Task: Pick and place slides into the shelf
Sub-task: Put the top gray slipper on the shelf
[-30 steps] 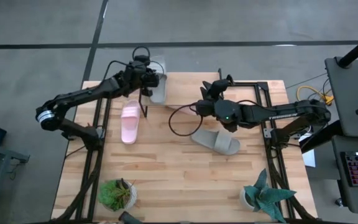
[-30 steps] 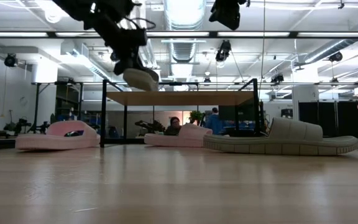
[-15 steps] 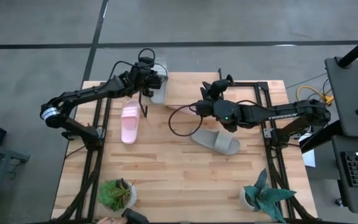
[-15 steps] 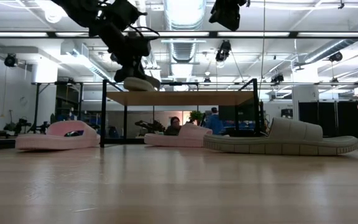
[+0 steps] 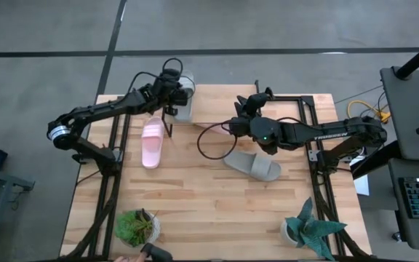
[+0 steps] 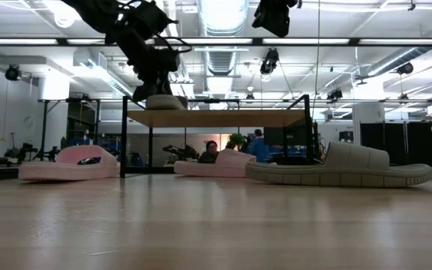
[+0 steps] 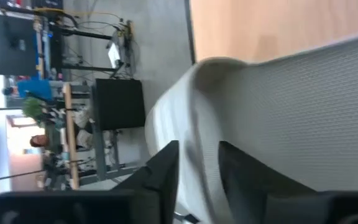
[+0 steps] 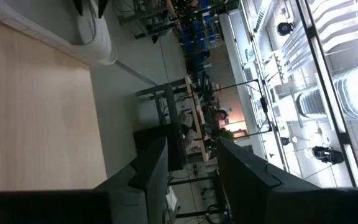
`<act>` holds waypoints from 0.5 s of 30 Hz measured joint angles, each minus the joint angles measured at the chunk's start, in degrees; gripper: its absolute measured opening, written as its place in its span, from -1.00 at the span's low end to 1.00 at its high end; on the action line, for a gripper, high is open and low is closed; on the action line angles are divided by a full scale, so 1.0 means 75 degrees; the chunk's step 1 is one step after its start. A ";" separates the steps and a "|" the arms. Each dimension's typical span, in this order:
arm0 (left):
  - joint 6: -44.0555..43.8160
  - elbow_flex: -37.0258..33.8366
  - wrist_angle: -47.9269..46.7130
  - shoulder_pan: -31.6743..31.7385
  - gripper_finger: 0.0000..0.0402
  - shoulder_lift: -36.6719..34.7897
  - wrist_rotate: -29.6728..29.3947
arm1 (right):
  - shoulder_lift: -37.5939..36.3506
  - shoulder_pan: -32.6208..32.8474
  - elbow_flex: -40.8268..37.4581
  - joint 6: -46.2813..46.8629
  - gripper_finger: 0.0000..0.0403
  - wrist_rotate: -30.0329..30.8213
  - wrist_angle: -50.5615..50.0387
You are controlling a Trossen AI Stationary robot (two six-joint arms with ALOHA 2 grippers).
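My left gripper (image 5: pixel 172 90) (image 6: pixel 153 73) (image 7: pixel 197 149) is opening around a pale grey slide (image 5: pixel 185 100) (image 6: pixel 158 99) at the left end of the shelf (image 5: pixel 228 106) (image 6: pixel 216 118), whose plank top stands by the table's far edge. The slide's underside looks level on that plank. My right gripper (image 5: pixel 252 103) (image 8: pixel 191 146) hovers open over the shelf's right part, holding nothing. A second grey slide (image 5: pixel 252 165) (image 6: pixel 340 169) and a pink slide (image 5: pixel 151 143) (image 6: pixel 70 165) lie flat on the table. Another pink slide (image 6: pixel 216 163) lies under the shelf. My left gripper has the grey slide between its two fingers (image 7: pixel 166 168) at a raised edge beside the ribbed strap (image 7: pixel 194 127). The fingers come at it from above, slanting down. The slide sits level with its underside (image 6: pixel 158 103) on the shelf's plank top.
Two potted plants stand at the table's near corners (image 5: pixel 137 227) (image 5: pixel 308 229). Black frame rails run along the table's left and right sides (image 5: pixel 111 167) (image 5: pixel 318 175). A loose black cable loops near the shelf (image 5: pixel 206 142). Bare tabletop lies between the slides and the plants.
My left gripper has moved down. The grey slide, hanging tilted above the shelf's left end a second ago, now lies level on the plank top. The right arm has kept still.
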 joint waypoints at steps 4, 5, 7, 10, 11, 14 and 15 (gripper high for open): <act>-0.0320 0.0000 -0.0109 -0.0019 -0.26 -0.0012 -0.0019 | 0.0000 0.0000 0.0000 0.0000 -0.34 0.0000 0.0006; -0.0318 0.0000 -0.0114 -0.0036 -0.22 -0.0047 -0.0029 | 0.0003 0.0000 0.0000 0.0000 -0.35 -0.0002 0.0006; -0.0309 0.0000 -0.0107 -0.0126 -0.16 -0.0116 -0.0054 | 0.0003 0.0000 0.0000 0.0001 -0.36 0.0000 0.0006; -0.0397 0.0000 -0.0161 -0.0228 -0.11 -0.0228 -0.0045 | 0.0003 0.0000 0.0000 0.0061 -0.38 0.0000 0.0009; -0.0486 0.0000 -0.0168 -0.0259 -0.10 -0.0267 -0.0040 | 0.0003 0.0000 -0.0003 0.0058 -0.39 0.0000 0.0009; -0.0743 0.0000 -0.0182 -0.0332 -0.10 -0.0419 -0.0048 | 0.0005 0.0000 -0.0006 0.0061 -0.39 -0.0007 0.0009; -0.0875 0.0000 -0.0169 -0.0354 -0.10 -0.0468 -0.0052 | 0.0003 0.0000 -0.0006 0.0105 -0.39 -0.0052 0.0009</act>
